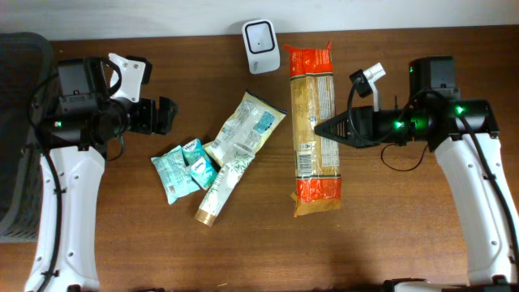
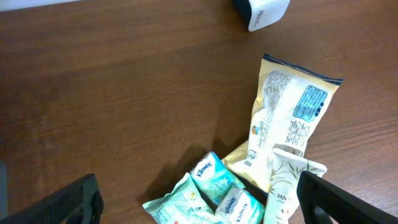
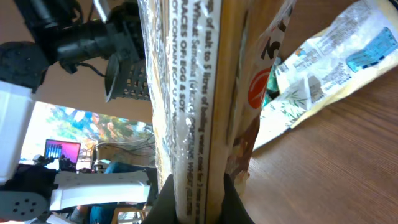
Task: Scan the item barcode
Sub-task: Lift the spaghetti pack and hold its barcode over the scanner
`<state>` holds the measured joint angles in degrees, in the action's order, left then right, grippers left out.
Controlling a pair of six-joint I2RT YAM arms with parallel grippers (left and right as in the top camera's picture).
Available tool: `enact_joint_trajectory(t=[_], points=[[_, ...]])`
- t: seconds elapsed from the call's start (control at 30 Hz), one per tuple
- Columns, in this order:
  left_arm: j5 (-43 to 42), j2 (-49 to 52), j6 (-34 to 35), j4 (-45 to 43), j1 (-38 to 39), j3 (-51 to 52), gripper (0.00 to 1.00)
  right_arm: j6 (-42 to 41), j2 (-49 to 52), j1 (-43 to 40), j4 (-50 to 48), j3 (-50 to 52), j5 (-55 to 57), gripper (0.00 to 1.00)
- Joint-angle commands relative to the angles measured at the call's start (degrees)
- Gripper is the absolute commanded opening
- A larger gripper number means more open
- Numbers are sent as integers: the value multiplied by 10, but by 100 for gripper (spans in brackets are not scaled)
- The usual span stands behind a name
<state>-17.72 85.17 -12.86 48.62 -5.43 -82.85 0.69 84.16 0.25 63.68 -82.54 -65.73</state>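
Far table (image 1: 405,243) edge: scanner (image 1: 261,46); pasta packet (image 1: 315,105) right of pouch (image 1: 247,126); tissue packs (image 1: 182,166) left of tube (image 1: 220,188).

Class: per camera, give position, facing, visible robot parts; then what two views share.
Overhead: above wooden table, facing down; both arms show.
Left wrist: on left arm, facing down at cream snack bag; open left gripper fingers show.
Right wrist: on right arm, facing along clear plastic pasta packet; right gripper shut on it.
Both wrists see the bag.

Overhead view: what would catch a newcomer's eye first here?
The long pasta packet with orange ends, right of centre, with the right pincer shut on its edge. Next, the white scanner at the top middle, and the heap of pouches left of centre, near the open left pincer.
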Motion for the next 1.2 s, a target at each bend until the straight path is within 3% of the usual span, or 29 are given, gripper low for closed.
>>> enact_joint_trajectory(t=[0.0,0.13,0.2,0.3,0.37,0.47,0.53,0.67,0.8,0.87,1.0,1.17], points=[[0,-10,-9,1,-1,-8,99,-11,-21,7,-10,-14,-24,4],[0,-10,-9,1,-1,-8,99,-88,-19,62,-54,-22,133,4],[0,-10,-9,1,-1,-8,99,-105,3,112,-46,-75,235,4],[0,-10,-9,0,-1,-8,99,-99,110,179,50,-270,405,4],[0,-10,-9,0,-1,-8,99,-89,235,208,127,-478,520,4],[0,-10,-9,0,-1,-8,99,-57,362,229,144,-672,649,4],[0,-10,-9,1,-1,-8,99,-2,427,247,87,-727,755,4],[0,-10,-9,1,-1,-8,99,157,509,279,-94,-720,963,4],[0,-10,-9,1,-1,-8,99,372,594,282,-303,-718,977,4],[0,-10,-9,0,-1,-8,99,433,620,282,-355,-717,953,4],[0,-10,-9,1,-1,-8,99,471,669,282,-443,-713,923,4],[0,-10,-9,1,-1,-8,99,471,688,278,-461,-712,901,4]])
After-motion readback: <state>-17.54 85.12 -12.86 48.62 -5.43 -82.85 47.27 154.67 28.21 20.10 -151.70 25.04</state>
